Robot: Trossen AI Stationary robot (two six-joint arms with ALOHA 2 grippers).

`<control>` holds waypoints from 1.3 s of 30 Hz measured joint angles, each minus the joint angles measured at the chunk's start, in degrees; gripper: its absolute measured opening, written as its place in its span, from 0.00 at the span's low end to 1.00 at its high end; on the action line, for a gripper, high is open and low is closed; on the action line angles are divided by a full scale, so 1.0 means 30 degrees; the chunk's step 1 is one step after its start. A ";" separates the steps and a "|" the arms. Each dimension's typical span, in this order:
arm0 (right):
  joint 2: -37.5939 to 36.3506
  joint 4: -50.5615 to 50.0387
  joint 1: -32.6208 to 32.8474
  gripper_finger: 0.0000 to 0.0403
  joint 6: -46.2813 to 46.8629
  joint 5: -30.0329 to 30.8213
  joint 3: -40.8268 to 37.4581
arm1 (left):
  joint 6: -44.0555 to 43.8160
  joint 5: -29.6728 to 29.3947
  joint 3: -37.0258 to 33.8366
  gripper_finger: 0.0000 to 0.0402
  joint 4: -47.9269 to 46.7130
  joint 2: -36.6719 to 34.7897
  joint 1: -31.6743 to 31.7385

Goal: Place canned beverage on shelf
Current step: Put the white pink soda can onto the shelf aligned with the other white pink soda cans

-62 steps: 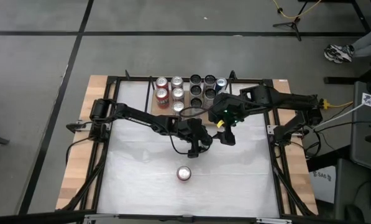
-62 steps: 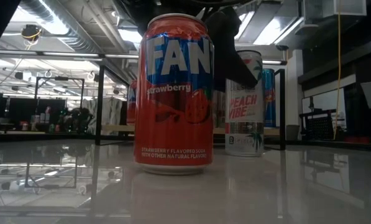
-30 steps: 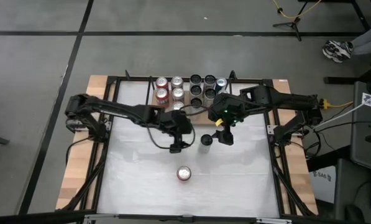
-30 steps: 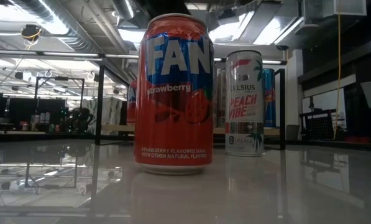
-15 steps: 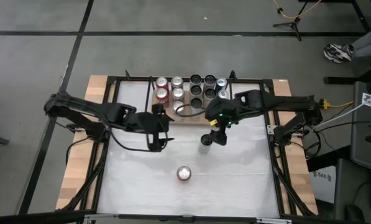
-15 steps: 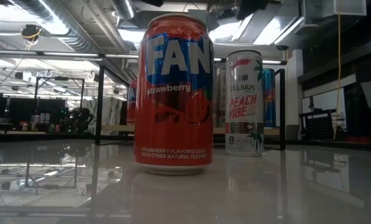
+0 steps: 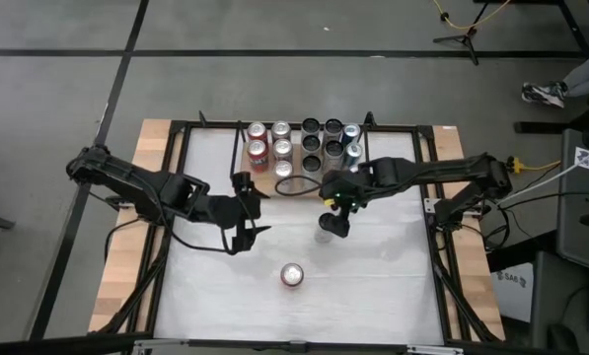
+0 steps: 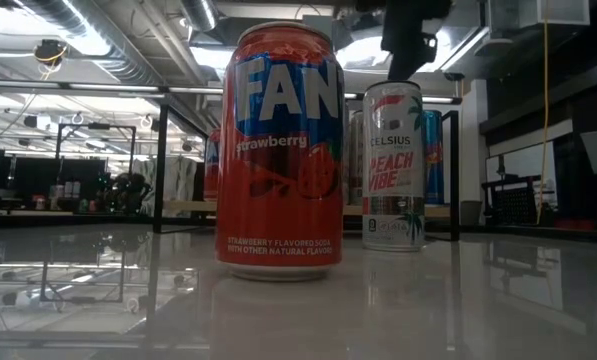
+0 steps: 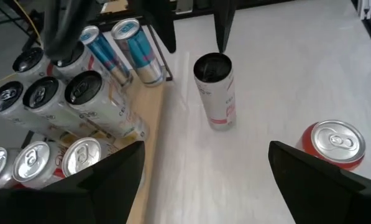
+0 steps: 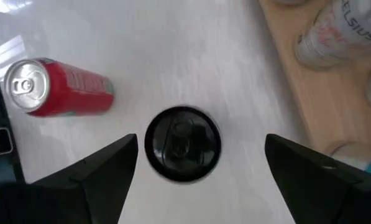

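Glossy metal strawberry can (image 8: 279, 150) stands on the smooth, reflective white tabletop (image 7: 373, 276); the shelf (image 9: 149, 134) is light matt wood.

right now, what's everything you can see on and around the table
shelf: one, light wood with black rod uprights, far edge of the table
shelved cans: roughly a dozen, red, silver, black-topped and blue, standing on the shelf
Celsius can: one, white, upright on the table in front of the shelf
Fanta can: one, red, upright near the table's middle
table: one, white top with wooden side strips
shoe: one, pale, on the floor beyond the right arm
left pincer: open, left of the Celsius can
right pincer: open, directly above the Celsius can
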 joint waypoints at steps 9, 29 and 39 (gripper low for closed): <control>-0.0007 0.2370 0.1200 0.86 -0.0014 0.1210 -0.0920 | 0.0006 -0.0470 -0.0007 0.83 0.0024 0.0000 -0.0206; -0.0015 0.1935 0.2229 0.86 0.0611 0.3191 -0.0920 | -0.0019 -0.0474 -0.0007 0.83 0.0038 0.0015 -0.0198; -0.0015 0.2241 0.2229 0.86 0.0634 0.3184 -0.1939 | -0.0019 -0.0467 -0.0007 0.83 0.0038 0.0015 -0.0198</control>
